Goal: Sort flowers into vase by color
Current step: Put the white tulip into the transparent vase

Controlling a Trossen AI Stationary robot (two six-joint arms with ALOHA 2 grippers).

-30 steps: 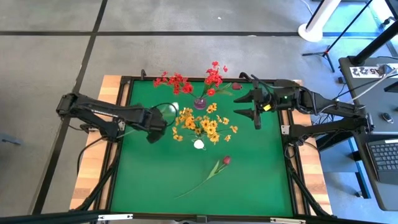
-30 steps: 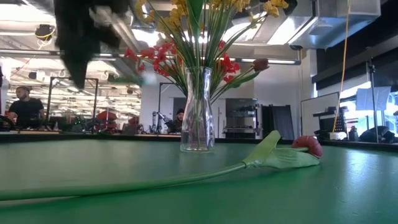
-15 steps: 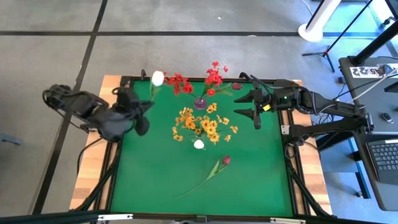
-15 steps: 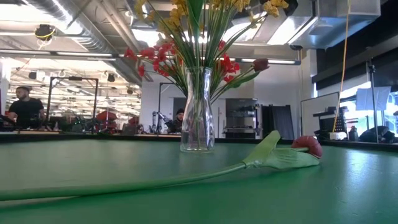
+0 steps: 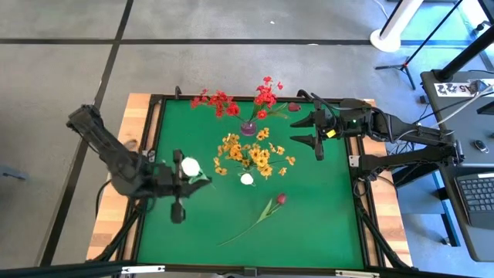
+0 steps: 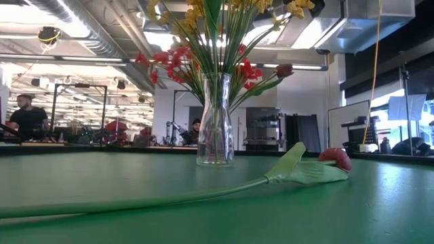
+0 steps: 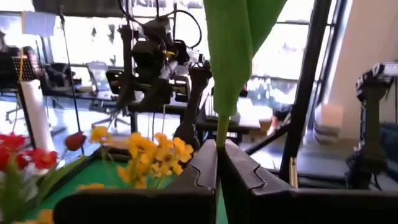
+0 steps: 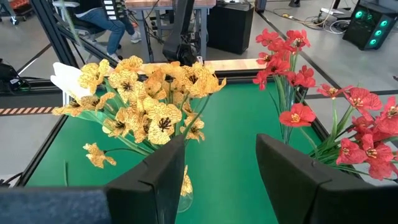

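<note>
My left gripper (image 5: 184, 179) (image 7: 219, 152) hovers over the table's left side, shut on a white tulip (image 5: 190, 164). My right gripper (image 5: 302, 131) (image 8: 221, 162) hangs open at the table's far right, facing the vases. A glass vase (image 8: 184, 186) holds yellow-orange sprays (image 5: 251, 154) (image 8: 149, 93), with a white bud (image 5: 247, 179) beside them. Another vase (image 5: 248, 127) holds red sprays (image 5: 265, 96) (image 8: 292, 81) and a dark magenta bud (image 5: 294, 106). A magenta tulip (image 5: 279, 198) (image 6: 333, 158) lies flat on the green mat, stalk (image 6: 169, 198) toward the near edge. My left gripper pinches the white tulip's green stalk (image 7: 222, 127) between its two fingers, just below a broad leaf (image 7: 233, 50). The fingers lie level, pointing toward the table's right, across the stalk. The stalk stands upright above them, lifted clear of the table.
The green mat (image 5: 324, 224) is bordered by a black frame (image 5: 359, 216). Bare mat lies on the near left and near right. Both vases stand in the middle far half. People sit at desks (image 6: 24, 112) in the room beyond.
My left gripper drew back from the yellow sprays toward the table's far left, lifting the white tulip high. It then swung toward the near edge, still shut on the stalk. It now hovers over the left middle.
</note>
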